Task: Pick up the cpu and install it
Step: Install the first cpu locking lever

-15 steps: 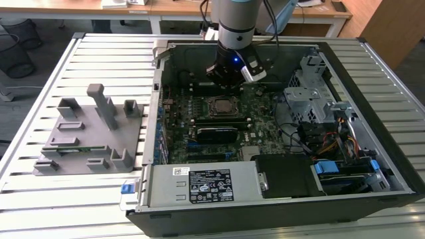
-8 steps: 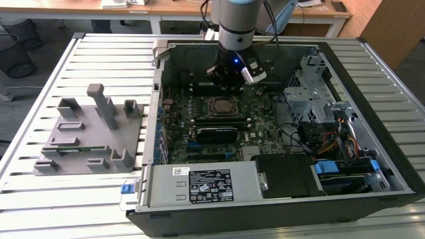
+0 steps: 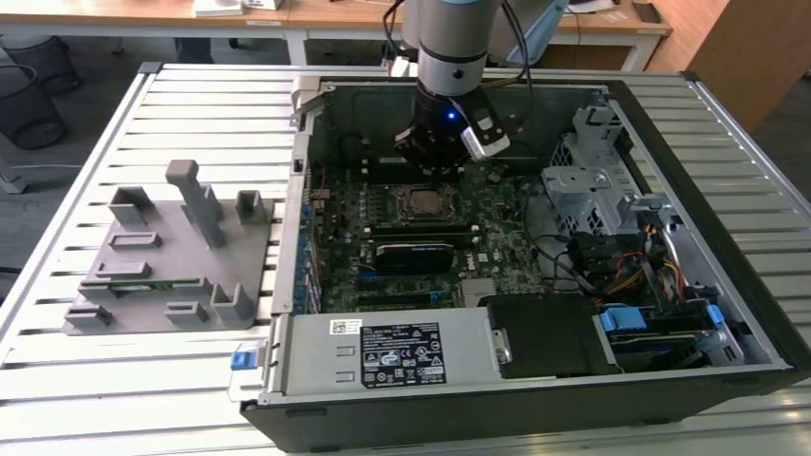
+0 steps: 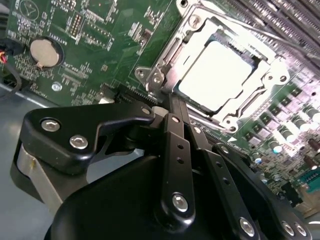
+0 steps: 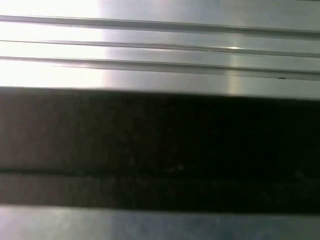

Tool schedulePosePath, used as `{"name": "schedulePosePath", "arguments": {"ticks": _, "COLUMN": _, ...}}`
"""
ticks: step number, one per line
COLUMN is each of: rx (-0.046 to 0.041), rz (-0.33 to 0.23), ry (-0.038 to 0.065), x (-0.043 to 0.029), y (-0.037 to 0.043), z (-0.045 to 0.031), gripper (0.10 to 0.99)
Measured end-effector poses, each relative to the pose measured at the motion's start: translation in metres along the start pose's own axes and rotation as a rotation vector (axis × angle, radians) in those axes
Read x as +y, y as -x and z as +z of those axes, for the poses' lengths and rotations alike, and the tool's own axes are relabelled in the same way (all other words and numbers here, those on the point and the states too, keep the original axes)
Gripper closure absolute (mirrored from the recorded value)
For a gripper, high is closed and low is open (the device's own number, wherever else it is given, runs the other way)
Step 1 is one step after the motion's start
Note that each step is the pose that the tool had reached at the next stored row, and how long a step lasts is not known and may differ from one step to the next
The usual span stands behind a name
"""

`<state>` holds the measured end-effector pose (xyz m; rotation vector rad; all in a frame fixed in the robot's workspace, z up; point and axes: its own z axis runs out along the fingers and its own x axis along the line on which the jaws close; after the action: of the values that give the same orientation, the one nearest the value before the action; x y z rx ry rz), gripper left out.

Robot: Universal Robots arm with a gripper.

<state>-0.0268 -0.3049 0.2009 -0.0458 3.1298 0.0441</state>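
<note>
Hovering just above the socket (image 3: 420,200) of the green motherboard (image 3: 507,223), the gripper (image 3: 431,157) hangs inside the open computer case (image 3: 747,313). In the second wrist view the cpu (image 4: 216,75), a pale silver square, lies flat within the socket's metal frame (image 4: 165,75), with the black fingers (image 4: 176,127) drawn together just beside that frame and gripping nothing. The chip looks light, stiff and smooth on top, likely fragile underneath, and best held by two opposite edges. A grey plastic fixture (image 3: 171,256) stands well apart from the socket, outside the case.
</note>
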Motion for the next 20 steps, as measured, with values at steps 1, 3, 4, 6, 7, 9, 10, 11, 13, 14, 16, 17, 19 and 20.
{"name": "schedulePosePath", "arguments": {"ticks": 1, "rx": 0.0001, "rz": 0.0, "ry": -0.006, "x": 0.0001, "y": 0.0, "z": 0.0003, "gripper": 0.98}}
{"name": "schedulePosePath", "arguments": {"ticks": 3, "rx": 0.0005, "rz": 0.0, "ry": -0.017, "x": 0.0005, "y": 0.0001, "z": 0.0008, "gripper": 0.98}}
{"name": "schedulePosePath", "arguments": {"ticks": 4, "rx": 0.0006, "rz": 0.0, "ry": -0.021, "x": 0.0007, "y": 0.0002, "z": 0.0012, "gripper": 0.98}}
{"name": "schedulePosePath", "arguments": {"ticks": 6, "rx": 0.0009, "rz": 0.0, "ry": -0.028, "x": 0.0012, "y": 0.0004, "z": 0.0018, "gripper": 0.98}}
{"name": "schedulePosePath", "arguments": {"ticks": 7, "rx": 0.0011, "rz": 0.0, "ry": -0.03, "x": 0.0015, "y": 0.0005, "z": 0.0022, "gripper": 0.98}}
{"name": "schedulePosePath", "arguments": {"ticks": 9, "rx": 0.0013, "rz": 0.0, "ry": -0.031, "x": 0.0025, "y": 0.0006, "z": 0.0027, "gripper": 0.98}}
{"name": "schedulePosePath", "arguments": {"ticks": 10, "rx": 0.0013, "rz": 0.0, "ry": -0.032, "x": 0.0029, "y": 0.0007, "z": 0.0029, "gripper": 0.98}}
{"name": "schedulePosePath", "arguments": {"ticks": 11, "rx": 0.0014, "rz": 0.0, "ry": -0.032, "x": 0.0034, "y": 0.0007, "z": 0.0033, "gripper": 0.98}}
{"name": "schedulePosePath", "arguments": {"ticks": 13, "rx": 0.0012, "rz": 0.0, "ry": -0.031, "x": 0.0042, "y": 0.0008, "z": 0.0041, "gripper": 0.98}}
{"name": "schedulePosePath", "arguments": {"ticks": 14, "rx": 0.0013, "rz": 0.0, "ry": -0.031, "x": 0.0045, "y": 0.001, "z": 0.0047, "gripper": 0.98}}
{"name": "schedulePosePath", "arguments": {"ticks": 16, "rx": 0.0014, "rz": 0.0, "ry": -0.031, "x": 0.0049, "y": 0.001, "z": 0.0056, "gripper": 0.98}}
{"name": "schedulePosePath", "arguments": {"ticks": 17, "rx": 0.0015, "rz": 0.0, "ry": -0.031, "x": 0.005, "y": 0.001, "z": 0.0058, "gripper": 0.98}}
{"name": "schedulePosePath", "arguments": {"ticks": 19, "rx": 0.0013, "rz": 0.0, "ry": -0.03, "x": 0.0052, "y": 0.0011, "z": 0.0062, "gripper": 0.98}}
{"name": "schedulePosePath", "arguments": {"ticks": 20, "rx": 0.0012, "rz": 0.0, "ry": -0.029, "x": 0.0054, "y": 0.0011, "z": 0.0063, "gripper": 0.98}}
